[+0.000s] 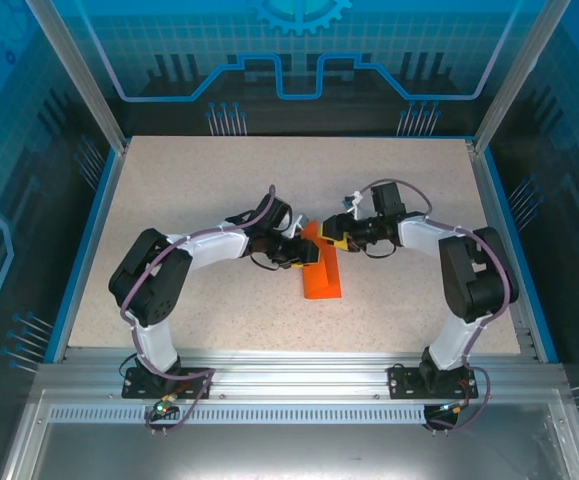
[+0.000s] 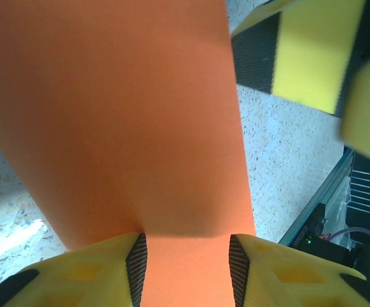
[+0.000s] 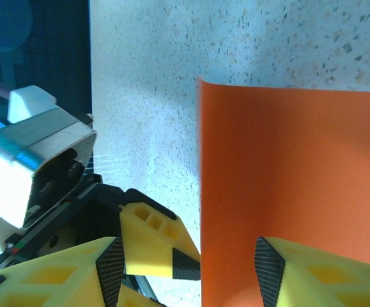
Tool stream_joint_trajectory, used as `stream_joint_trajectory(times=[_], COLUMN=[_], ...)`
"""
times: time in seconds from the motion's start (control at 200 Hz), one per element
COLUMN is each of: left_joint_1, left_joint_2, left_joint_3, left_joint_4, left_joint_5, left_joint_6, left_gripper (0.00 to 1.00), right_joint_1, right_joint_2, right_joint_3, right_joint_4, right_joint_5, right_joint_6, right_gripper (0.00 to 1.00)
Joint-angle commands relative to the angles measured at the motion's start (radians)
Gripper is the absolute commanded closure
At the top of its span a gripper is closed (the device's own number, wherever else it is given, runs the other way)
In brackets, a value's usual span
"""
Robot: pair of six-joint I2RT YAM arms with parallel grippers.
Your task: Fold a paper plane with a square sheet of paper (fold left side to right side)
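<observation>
Blue panels (image 1: 299,60) with a gear graphic wall in the back of the cell. In front of them lies the speckled surface (image 1: 199,200), framed in blue. 2 arms bend in toward its middle, the left arm (image 1: 159,275) from one side and the right arm (image 1: 469,270) from the other.

Dead centre sits the square sheet of paper (image 1: 321,280), bright orange-red and plain. From above it reads as a narrow strip running near to far, its far end reaching up between the 2 tools.

The left tool (image 1: 304,252) is right over the strip's middle. On its own camera the left tool (image 2: 186,256) is released, its pads apart, and the orange face fills the gap. The right tool (image 1: 335,238) meets it from the other side. It too is released (image 3: 223,262), and the sheet's straight edge stands in the gap between its fingers.
</observation>
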Motion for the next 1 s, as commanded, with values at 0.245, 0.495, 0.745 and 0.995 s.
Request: stream_joint_trajectory(times=[0.245, 0.495, 0.745, 0.995], left_joint_1=[-0.007, 0.002, 0.012, -0.005], left_joint_2=[0.012, -0.104, -0.106, 0.02], left_joint_3=[0.026, 0.005, 0.002, 0.055], left_joint_4=[-0.013, -0.118, -0.222, -0.18], left_joint_5=[0.013, -0.134, -0.271, -0.237], left_joint_6=[0.007, 0.037, -0.018, -0.08], left_gripper=[0.6, 0.45, 0.36, 0.34], right_joint_1=[0.031, 0.016, -0.004, -0.018], right_joint_2=[0.074, 0.077, 0.088, 0.093], right_joint_3=[0.043, 0.073, 0.095, 0.089], right_joint_4=[-0.054, -0.135, -0.205, -0.233], right_joint_5=[-0.007, 0.049, 0.113, 0.152], right_joint_6=[0.005, -0.059, -0.104, -0.126], right_gripper=[0.7, 0.98, 0.97, 0.95])
